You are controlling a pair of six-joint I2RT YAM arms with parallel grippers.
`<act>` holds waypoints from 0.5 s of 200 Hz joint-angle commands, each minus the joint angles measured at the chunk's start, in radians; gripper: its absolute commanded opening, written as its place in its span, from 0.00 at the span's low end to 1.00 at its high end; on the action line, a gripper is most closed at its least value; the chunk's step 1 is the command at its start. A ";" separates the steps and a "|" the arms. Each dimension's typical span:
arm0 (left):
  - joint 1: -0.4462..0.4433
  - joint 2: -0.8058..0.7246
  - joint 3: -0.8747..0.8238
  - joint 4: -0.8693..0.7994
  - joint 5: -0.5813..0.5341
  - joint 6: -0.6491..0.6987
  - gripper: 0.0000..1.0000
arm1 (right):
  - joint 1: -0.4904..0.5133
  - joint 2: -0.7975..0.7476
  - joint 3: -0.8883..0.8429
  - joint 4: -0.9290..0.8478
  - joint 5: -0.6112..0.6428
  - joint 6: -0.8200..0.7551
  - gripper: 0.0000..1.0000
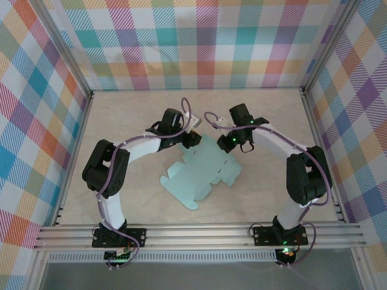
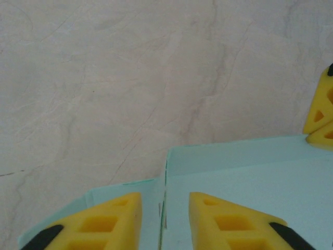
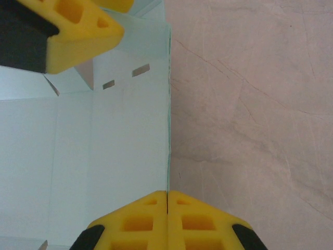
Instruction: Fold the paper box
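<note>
Flat mint box (image 1: 202, 172) mid-table (image 1: 133, 115), a pincer at each end of its far edge.

The box lies unfolded between the two arms, its flaps and tabs spread toward the near side. The right pincer (image 1: 233, 144) sits at the far right edge. In the right wrist view its yellow fingers (image 3: 138, 224) are pressed together, and the card's edge runs straight into the seam between them, so it is clamped on the box (image 3: 104, 151) there. The left pincer (image 1: 192, 139) is at the far left edge. In the left wrist view its fingers (image 2: 104, 224) stand apart over the card (image 2: 250, 177), either side of a step in its edge, gripping nothing. The two pincers are near each other, and the tips of each show at the edge of the other's wrist view.
</note>
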 commanded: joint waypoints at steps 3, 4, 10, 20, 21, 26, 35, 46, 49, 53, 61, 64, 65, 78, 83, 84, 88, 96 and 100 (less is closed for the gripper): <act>-0.013 0.016 0.038 -0.016 -0.011 0.014 0.22 | -0.003 -0.002 0.032 -0.030 -0.038 -0.026 0.00; -0.013 0.016 0.038 -0.017 -0.012 0.014 0.22 | -0.003 -0.002 0.032 -0.031 -0.038 -0.026 0.00; -0.014 0.018 0.040 -0.018 -0.011 0.015 0.20 | -0.003 -0.003 0.032 -0.033 -0.038 -0.029 0.00; -0.016 0.021 0.042 -0.021 -0.012 0.021 0.17 | -0.004 -0.004 0.034 -0.034 -0.035 -0.028 0.00; -0.016 0.022 0.042 -0.022 -0.012 0.021 0.16 | -0.004 -0.005 0.034 -0.035 -0.035 -0.027 0.00; -0.016 0.023 0.042 -0.023 -0.012 0.022 0.14 | -0.003 -0.004 0.033 -0.035 -0.035 -0.029 0.00; -0.017 0.021 0.043 -0.032 -0.010 0.029 0.10 | -0.004 -0.007 0.033 -0.035 -0.032 -0.029 0.00; -0.017 0.016 0.038 -0.035 -0.012 0.032 0.05 | -0.005 -0.008 0.033 -0.034 -0.029 -0.027 0.00; -0.017 0.015 0.037 -0.034 -0.010 0.034 0.03 | -0.005 -0.007 0.032 -0.033 -0.029 -0.028 0.00; -0.017 0.012 0.035 -0.034 -0.009 0.037 0.02 | -0.005 -0.007 0.032 -0.032 -0.028 -0.026 0.00; -0.017 0.006 0.030 -0.035 -0.008 0.041 0.00 | -0.005 -0.008 0.033 -0.029 -0.027 -0.023 0.00; -0.017 0.005 0.028 -0.034 -0.008 0.041 0.00 | -0.004 -0.009 0.032 -0.028 -0.028 -0.022 0.00; -0.017 0.004 0.028 -0.034 -0.008 0.042 0.00 | -0.005 -0.008 0.032 -0.028 -0.028 -0.022 0.00; -0.017 -0.006 0.019 -0.030 -0.009 0.049 0.00 | -0.005 -0.010 0.031 -0.022 -0.030 -0.016 0.00; -0.017 -0.010 0.017 -0.027 -0.010 0.052 0.00 | -0.005 -0.010 0.032 -0.020 -0.030 -0.015 0.00; -0.017 -0.011 0.016 -0.027 -0.011 0.052 0.00 | -0.006 -0.010 0.032 -0.021 -0.030 -0.014 0.00; -0.017 -0.015 0.012 -0.027 -0.011 0.055 0.00 | -0.006 -0.010 0.033 -0.019 -0.030 -0.014 0.00; -0.019 -0.021 0.005 -0.023 -0.013 0.059 0.00 | -0.006 -0.010 0.034 -0.017 -0.029 -0.011 0.00; -0.019 -0.025 0.001 -0.022 -0.018 0.062 0.00 | -0.007 -0.008 0.034 -0.017 -0.027 -0.010 0.01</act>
